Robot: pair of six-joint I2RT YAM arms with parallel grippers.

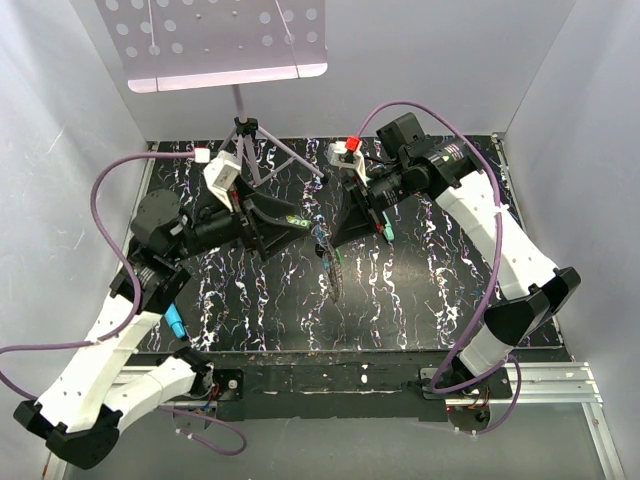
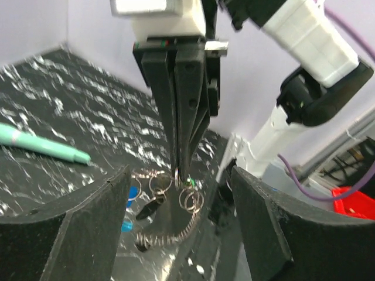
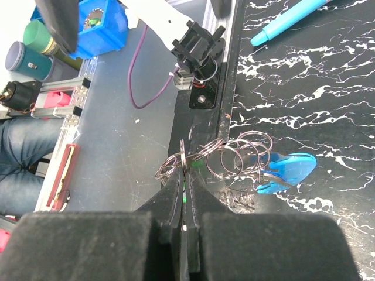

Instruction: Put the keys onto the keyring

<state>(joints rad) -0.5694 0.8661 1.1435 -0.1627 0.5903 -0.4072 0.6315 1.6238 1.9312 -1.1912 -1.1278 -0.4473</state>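
We find the chain of linked silver metal key rings on the black, white-veined tabletop point(image 1: 430, 300), at its middle, between the two arms. The right gripper point(image 3: 184, 178) stands over one end, closed tips pinching a ring. The blue curved plastic clasp point(image 3: 286, 170) lies beyond the rings. The left gripper point(image 2: 179, 234) sits just left, with the chain between its parted fingers point(image 2: 88, 234). A cyan plastic marker point(image 1: 176, 322) lies well apart, beside the left arm.

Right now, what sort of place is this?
Probably a robot lab test booth: white panels wall in a black marbled table, aluminium rails edge its near side, and a blue bin sits beside it.
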